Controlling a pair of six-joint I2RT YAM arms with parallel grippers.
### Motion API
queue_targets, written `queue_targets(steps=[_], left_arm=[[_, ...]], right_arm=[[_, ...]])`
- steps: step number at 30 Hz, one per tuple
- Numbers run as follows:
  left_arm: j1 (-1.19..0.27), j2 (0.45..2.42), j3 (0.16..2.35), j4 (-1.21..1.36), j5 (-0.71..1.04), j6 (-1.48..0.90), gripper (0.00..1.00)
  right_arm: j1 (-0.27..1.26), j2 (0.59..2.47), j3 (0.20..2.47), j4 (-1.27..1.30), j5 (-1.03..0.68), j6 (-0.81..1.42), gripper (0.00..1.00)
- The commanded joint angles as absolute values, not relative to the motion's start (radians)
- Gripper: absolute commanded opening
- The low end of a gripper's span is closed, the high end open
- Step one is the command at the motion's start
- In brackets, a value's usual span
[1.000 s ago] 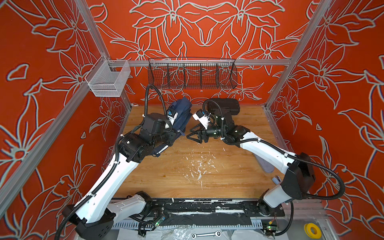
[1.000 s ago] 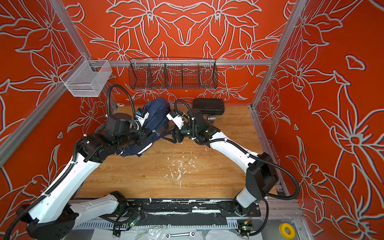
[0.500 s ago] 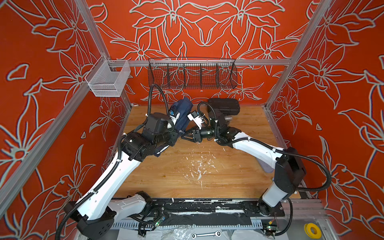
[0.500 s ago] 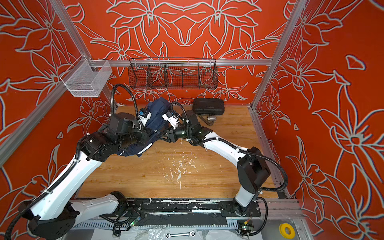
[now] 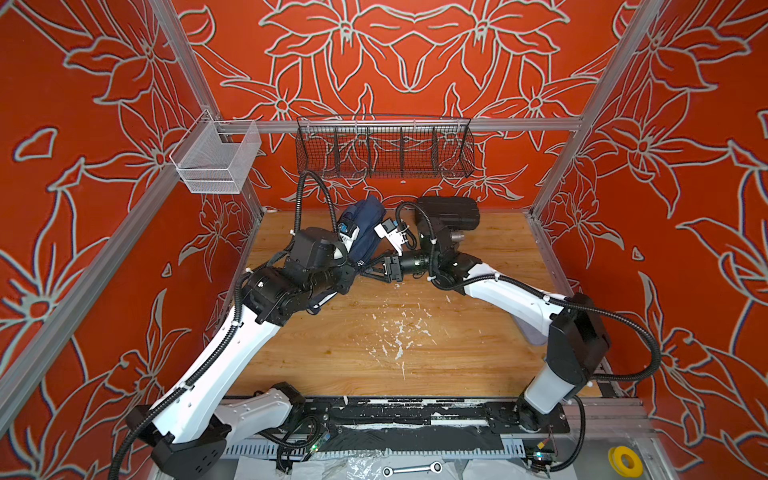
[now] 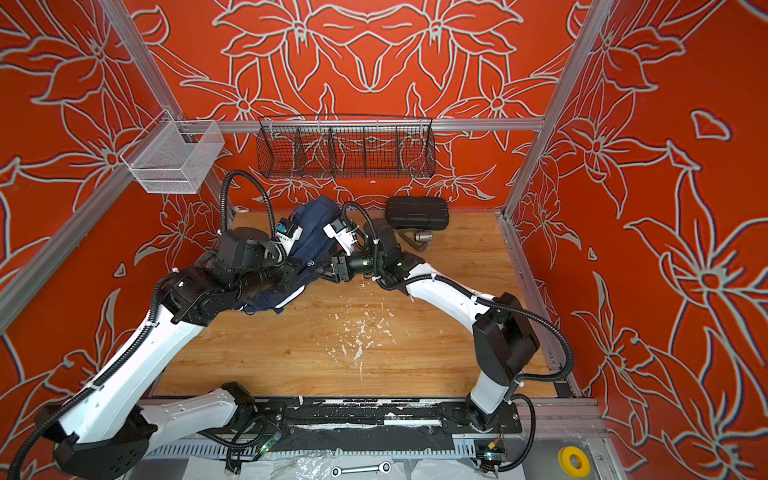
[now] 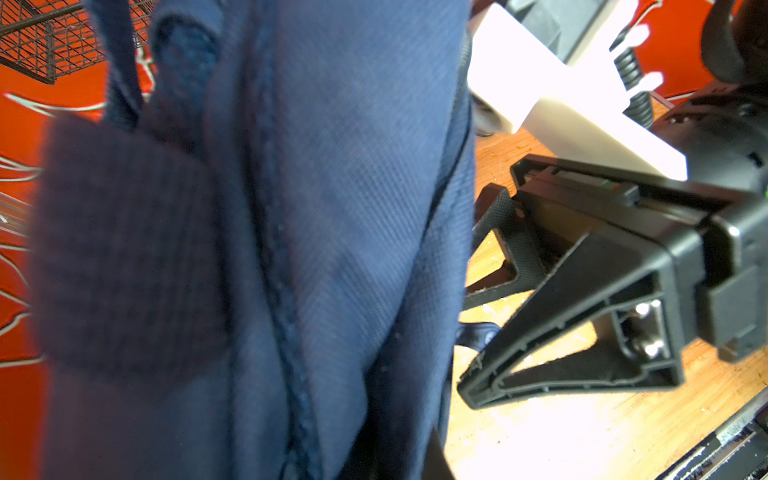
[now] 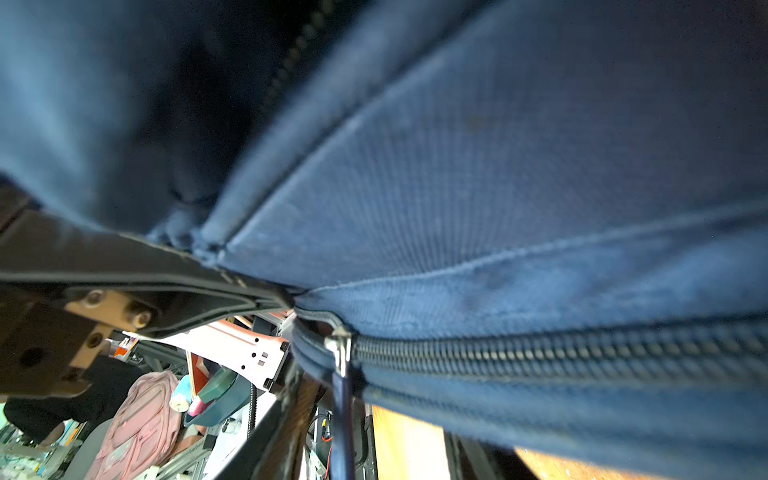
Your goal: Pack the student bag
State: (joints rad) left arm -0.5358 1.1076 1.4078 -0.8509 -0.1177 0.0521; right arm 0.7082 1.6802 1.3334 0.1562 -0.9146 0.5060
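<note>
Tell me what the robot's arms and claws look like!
The left arm and right arm have white shells, black joints and ribbed black cables running alongside. The right gripper is black, with triangle-shaped, cut-out fingers.

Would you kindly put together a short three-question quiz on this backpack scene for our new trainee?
1. True or false: the black case sits inside the wire basket.
2. Which thing does the right tool reach toward? A) the student bag; B) the black case; C) the wire basket.
3. Fill in: the right tool's jaws stand ____.

Key: 1 false, the case lies on the table by the back wall. 2 A, the tool is at the bag, close to its zipper. 3 open.
</note>
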Motion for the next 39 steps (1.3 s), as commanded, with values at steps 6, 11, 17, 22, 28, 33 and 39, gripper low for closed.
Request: queue_targets(steps=[6, 11, 17, 22, 28, 33, 39], left_arm=[[-0.541, 1.090, 1.389, -0.857, -0.115, 0.051, 0.00], [-0.540, 1.081, 1.376, -0.876, -0.124, 0.063, 0.00], [-0.540, 1.028, 1.358, -0.901, -0.110, 0.122, 0.00], [-0.540, 0.995, 1.351, -0.940, -0.114, 0.173, 0.00], [-0.541, 0.954, 1.343, -0.974, -0.119, 0.204, 0.00], [-0.541, 0.898, 1.344, -0.930, -0.102, 0.212, 0.00], [-0.541, 0.899, 1.373, -0.914, -0.051, 0.195, 0.00]], right_arm=[[0.710, 1.683, 1.386, 0.126, -0.975, 0.498, 0.29], [0.704, 1.673, 1.400, 0.122, -0.998, 0.510, 0.04], [0.653, 1.637, 1.397, 0.099, -0.973, 0.561, 0.00], [0.605, 1.601, 1.400, 0.060, -0.951, 0.565, 0.00], [0.555, 1.572, 1.459, -0.174, -0.873, 0.424, 0.00], [0.471, 1.605, 1.443, -0.208, -0.894, 0.417, 0.00], [0.437, 1.696, 1.489, -0.258, -0.960, 0.363, 0.00]])
